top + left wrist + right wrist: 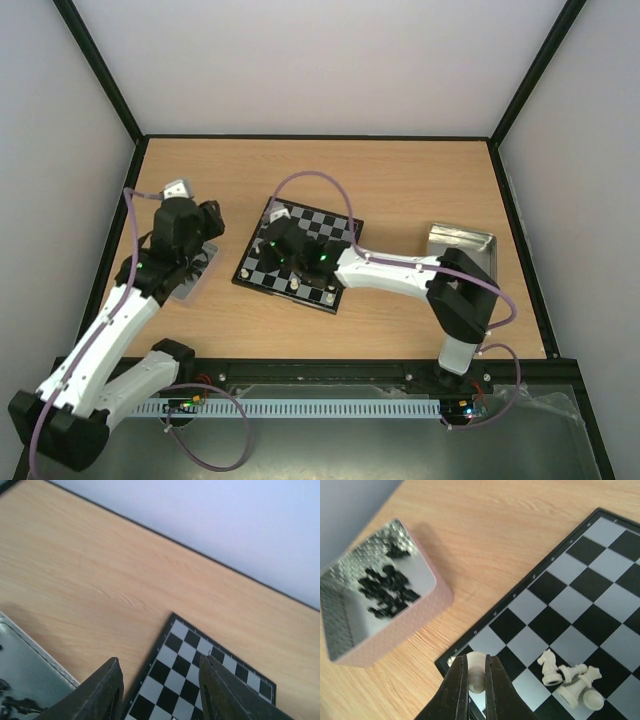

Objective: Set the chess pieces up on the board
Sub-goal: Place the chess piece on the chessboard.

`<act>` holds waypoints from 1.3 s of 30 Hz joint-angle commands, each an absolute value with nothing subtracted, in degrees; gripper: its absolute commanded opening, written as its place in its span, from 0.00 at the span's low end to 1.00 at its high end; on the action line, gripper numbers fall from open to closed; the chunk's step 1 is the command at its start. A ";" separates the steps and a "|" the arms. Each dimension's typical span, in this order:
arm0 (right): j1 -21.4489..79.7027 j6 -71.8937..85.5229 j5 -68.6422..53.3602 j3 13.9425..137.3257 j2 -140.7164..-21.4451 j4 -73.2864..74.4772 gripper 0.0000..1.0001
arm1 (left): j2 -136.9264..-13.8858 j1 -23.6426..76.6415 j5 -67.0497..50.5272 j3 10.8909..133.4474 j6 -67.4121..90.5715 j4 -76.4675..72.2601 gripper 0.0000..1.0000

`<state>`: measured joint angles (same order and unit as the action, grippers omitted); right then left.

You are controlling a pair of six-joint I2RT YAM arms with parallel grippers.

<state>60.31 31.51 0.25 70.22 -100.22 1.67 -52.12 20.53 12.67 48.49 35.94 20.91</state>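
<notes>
The board [318,228] lies mid-table, black and pale grey with a thin black rim. My right gripper [475,656] hovers over the board's [580,590] near-left corner, shut on a cream-white chess piece [476,677]. Several more cream-white pieces [570,682] lie in a heap a few squares to its right, and a knight [549,667] is beside them. My left gripper [160,658] stands open and empty above the table, just off a corner of the board [200,665]. In the top view it [207,220] hangs over the left tray.
A silver metal tray [427,612] left of the board holds several tiny black figures [387,587]; it also shows in the left wrist view [35,670]. A second silver tray [462,243] sits at the right. Black frame rails border the table.
</notes>
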 commanded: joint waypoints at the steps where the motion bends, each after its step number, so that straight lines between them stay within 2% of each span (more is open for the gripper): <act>1: 63.87 25.36 9.36 73.39 -104.87 9.65 0.02 | -47.12 20.15 21.14 48.13 32.67 22.29 0.45; 11: 67.13 23.43 11.44 75.70 -110.08 14.23 0.03 | -45.71 20.13 20.01 45.68 31.68 20.09 0.51; 26: 67.59 22.19 9.84 77.49 -113.80 15.80 0.06 | -47.34 20.04 18.03 45.08 31.53 19.62 0.53; 36: 67.59 22.91 8.35 77.46 -112.69 16.24 0.19 | -47.59 20.07 17.93 44.88 31.63 19.51 0.53; 39: 67.59 23.39 7.05 77.42 -111.31 15.15 0.20 | -47.71 20.04 17.93 44.84 31.55 19.51 0.53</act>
